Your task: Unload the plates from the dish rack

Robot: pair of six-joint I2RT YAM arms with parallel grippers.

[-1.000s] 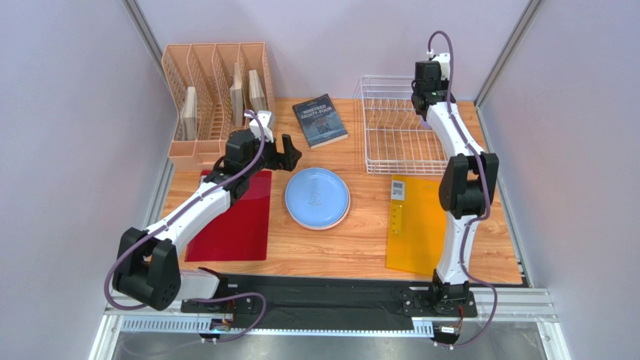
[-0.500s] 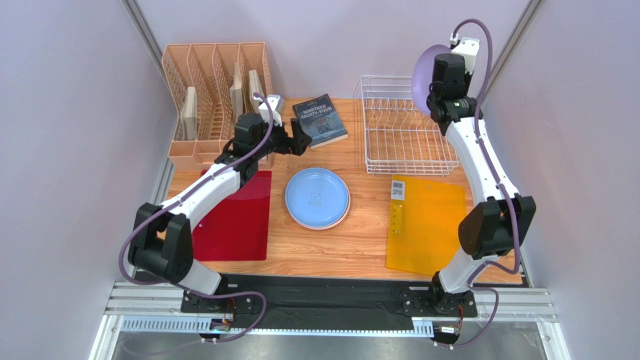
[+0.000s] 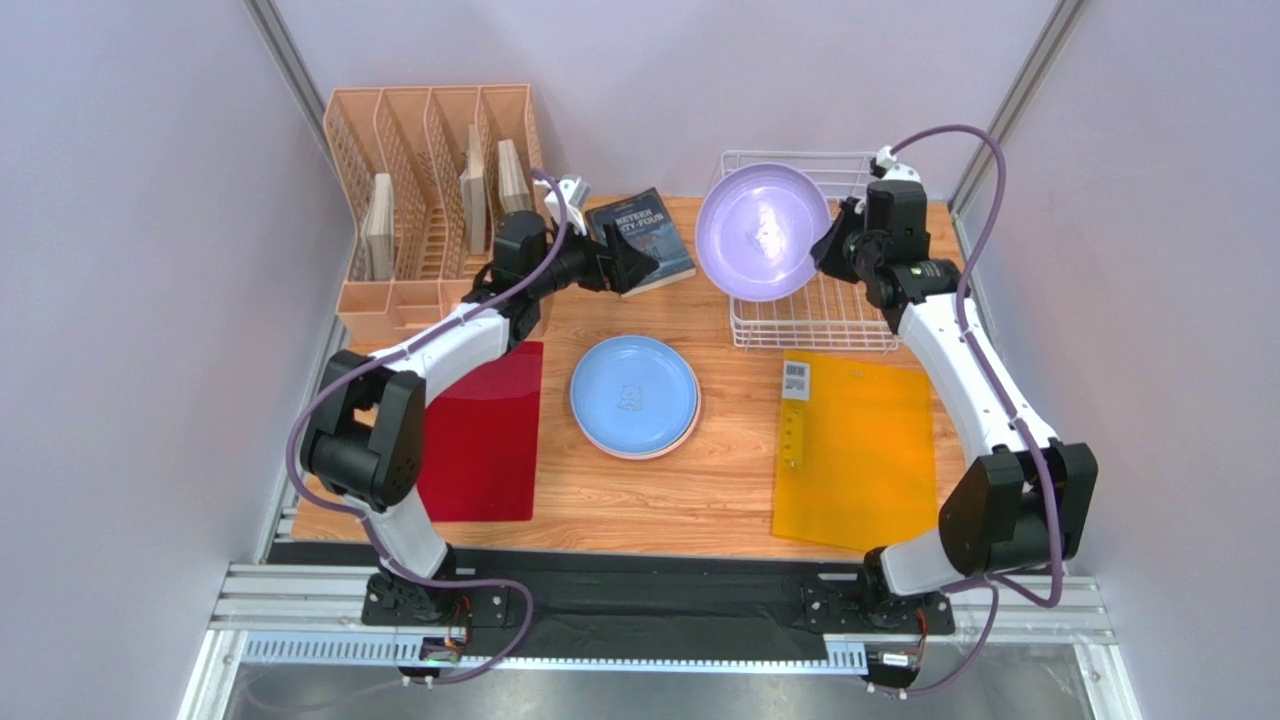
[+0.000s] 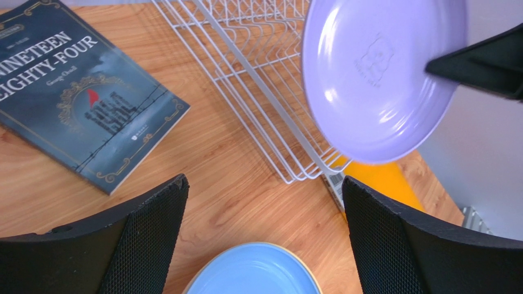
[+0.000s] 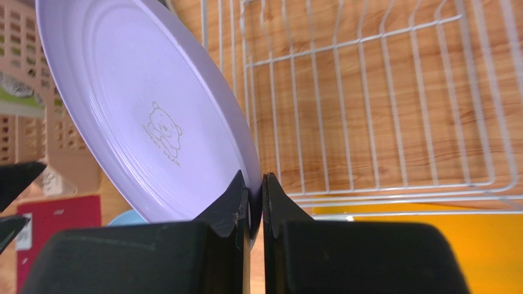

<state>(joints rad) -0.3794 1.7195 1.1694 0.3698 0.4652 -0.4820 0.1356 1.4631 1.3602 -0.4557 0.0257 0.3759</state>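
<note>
My right gripper is shut on the rim of the lavender plate. It holds the plate tilted, face up toward the top camera, above the left part of the white wire dish rack. No other plate shows in the rack. A light blue plate lies on top of a small stack on the table's middle. My left gripper hangs open above the book, holding nothing.
A dark book lies left of the rack. A peach slotted organiser stands at the back left. A red mat lies front left, and an orange mat lies in front of the rack.
The right arm has lifted the lavender plate out of the rack and swung it left, face up. The left arm has reached further back and right, over the book.
</note>
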